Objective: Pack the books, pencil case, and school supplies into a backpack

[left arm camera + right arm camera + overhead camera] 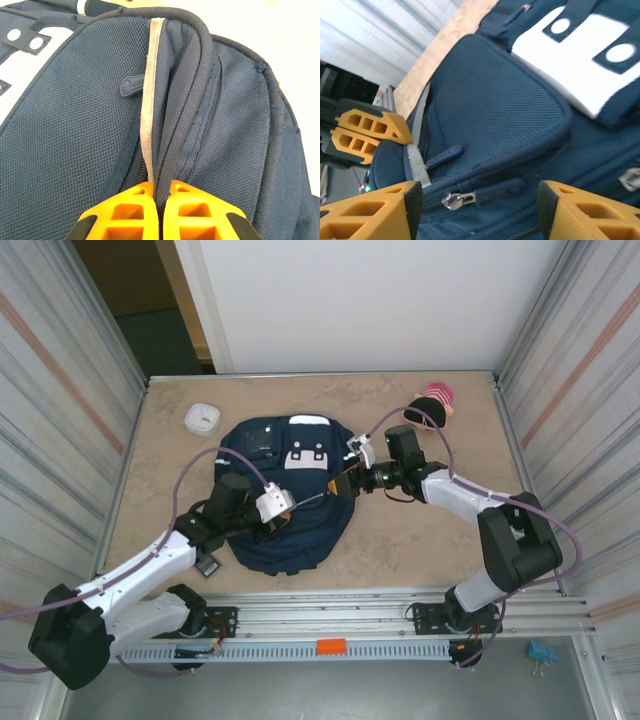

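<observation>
Left fingers (125,212) clamped on backpack (65,135) seam fold; grip may be lost if thin fabric is pulled hard. Right fingers (375,215) apart, zipper pull (454,200) between them; pull may be missed on closing.

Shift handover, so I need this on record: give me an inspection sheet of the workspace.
Surface: beige table, flat.
Job's things: navy backpack lying mid-table; small black item beside it, near left.
Clutter: white square object far left; pink-and-black object far right.
End effectors: left end effector shut on a backpack seam; right end effector open above a zipper pull.
Cables: purple cables looped along both arms.
Surroundings: corrugated metal walls; white back panel.
</observation>
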Action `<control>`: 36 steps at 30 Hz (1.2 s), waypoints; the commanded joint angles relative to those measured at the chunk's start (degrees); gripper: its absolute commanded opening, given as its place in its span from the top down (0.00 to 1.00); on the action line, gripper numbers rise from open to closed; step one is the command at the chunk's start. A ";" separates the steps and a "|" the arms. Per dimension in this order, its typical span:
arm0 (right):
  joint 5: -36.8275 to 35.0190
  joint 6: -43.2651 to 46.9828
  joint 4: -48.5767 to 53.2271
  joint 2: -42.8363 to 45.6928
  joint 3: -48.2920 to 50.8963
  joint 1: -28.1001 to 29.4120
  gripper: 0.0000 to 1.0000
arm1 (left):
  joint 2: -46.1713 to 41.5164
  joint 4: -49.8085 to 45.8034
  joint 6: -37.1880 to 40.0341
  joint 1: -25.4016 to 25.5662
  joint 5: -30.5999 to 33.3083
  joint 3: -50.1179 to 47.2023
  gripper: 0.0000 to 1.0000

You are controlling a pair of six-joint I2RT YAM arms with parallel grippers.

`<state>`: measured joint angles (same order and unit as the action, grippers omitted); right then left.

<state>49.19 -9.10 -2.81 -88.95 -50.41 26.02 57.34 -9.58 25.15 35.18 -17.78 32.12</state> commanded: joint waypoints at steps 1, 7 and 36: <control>3.03 4.89 4.59 -1.88 -2.86 1.83 0.37 | -0.59 3.36 -1.64 -0.19 -4.63 2.34 1.00; 7.01 7.05 8.20 -4.37 -4.19 2.54 0.39 | -0.36 4.05 -1.15 -0.30 -3.77 2.57 1.00; 1.00 8.09 12.30 -5.11 -10.12 1.80 0.26 | -2.36 6.33 -1.87 -2.21 -10.89 1.37 1.00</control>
<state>50.52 -0.93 10.85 -91.98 -58.28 26.44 57.23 -8.84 24.32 33.08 -23.18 32.56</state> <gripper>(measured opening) 0.730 0.061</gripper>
